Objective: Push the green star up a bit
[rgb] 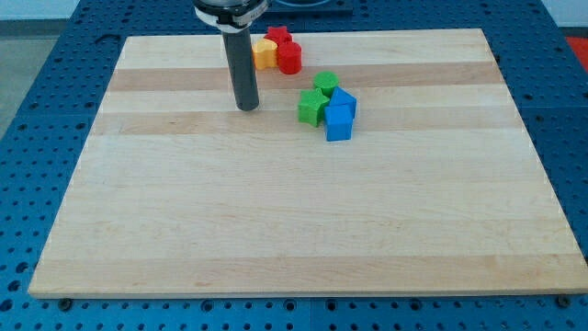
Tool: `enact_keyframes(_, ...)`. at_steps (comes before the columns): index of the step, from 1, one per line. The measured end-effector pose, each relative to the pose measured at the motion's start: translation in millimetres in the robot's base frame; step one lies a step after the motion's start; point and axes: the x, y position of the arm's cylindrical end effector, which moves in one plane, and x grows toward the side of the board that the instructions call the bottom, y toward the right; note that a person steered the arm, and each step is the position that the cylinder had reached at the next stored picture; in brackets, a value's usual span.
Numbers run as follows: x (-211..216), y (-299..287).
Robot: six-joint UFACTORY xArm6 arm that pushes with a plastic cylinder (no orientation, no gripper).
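Observation:
The green star (312, 108) lies right of the board's top centre, in a tight cluster of blocks. A second green block (325, 83), rounder in shape, sits just above it. A blue block (344, 101) touches the star's right side and a blue cube (339, 124) sits at its lower right. My tip (247, 107) rests on the board to the left of the green star, at about the same height in the view, with a gap of roughly one block width between them.
A red star (277, 37), a yellow block (264, 54) and a red cylinder (290, 59) are grouped near the board's top edge, just right of the rod. The wooden board (276, 221) lies on a blue perforated table.

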Motion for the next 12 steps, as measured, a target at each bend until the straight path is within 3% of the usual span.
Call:
enact_keyframes(4,0,6)
enact_keyframes(7,38,106)
enact_keyframes(12,18,109)
